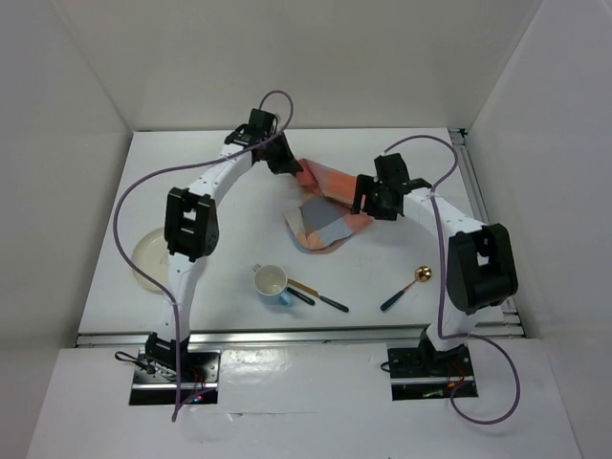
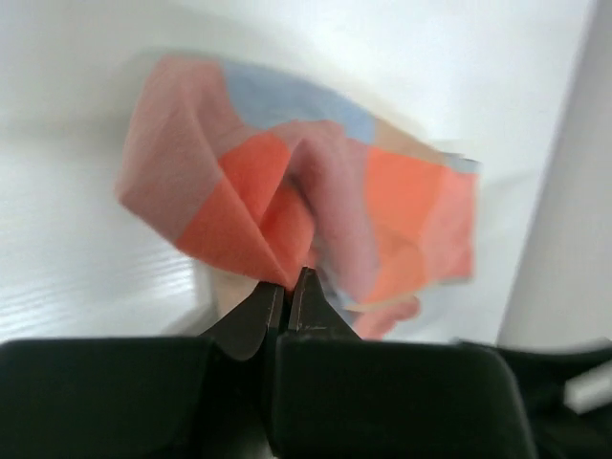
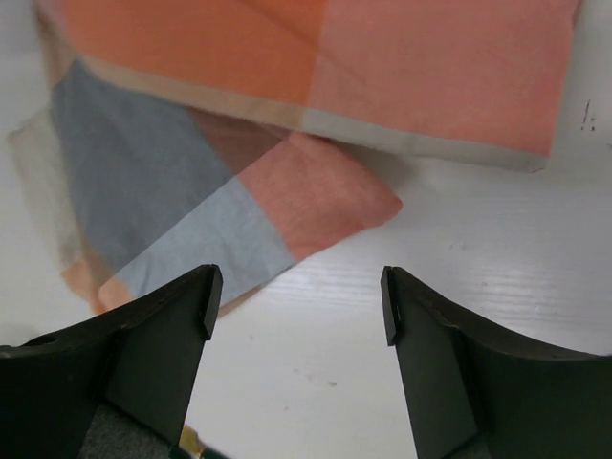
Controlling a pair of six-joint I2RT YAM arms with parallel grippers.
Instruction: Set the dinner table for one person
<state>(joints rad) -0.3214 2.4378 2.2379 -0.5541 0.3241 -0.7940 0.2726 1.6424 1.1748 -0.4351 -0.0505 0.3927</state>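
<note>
Matte white tabletop (image 1: 251,231); woven cloth mat (image 1: 325,225)

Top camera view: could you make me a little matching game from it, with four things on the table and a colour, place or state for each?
Things:
1 plate
2 cup
3 spoon
4 cloth mat

Descriptions:
A pinched by the left gripper
B farthest left of the four
C gold bowl, black handle
D white, with a blue handle

Pairs: 1-B, 2-D, 3-C, 4-A
</note>
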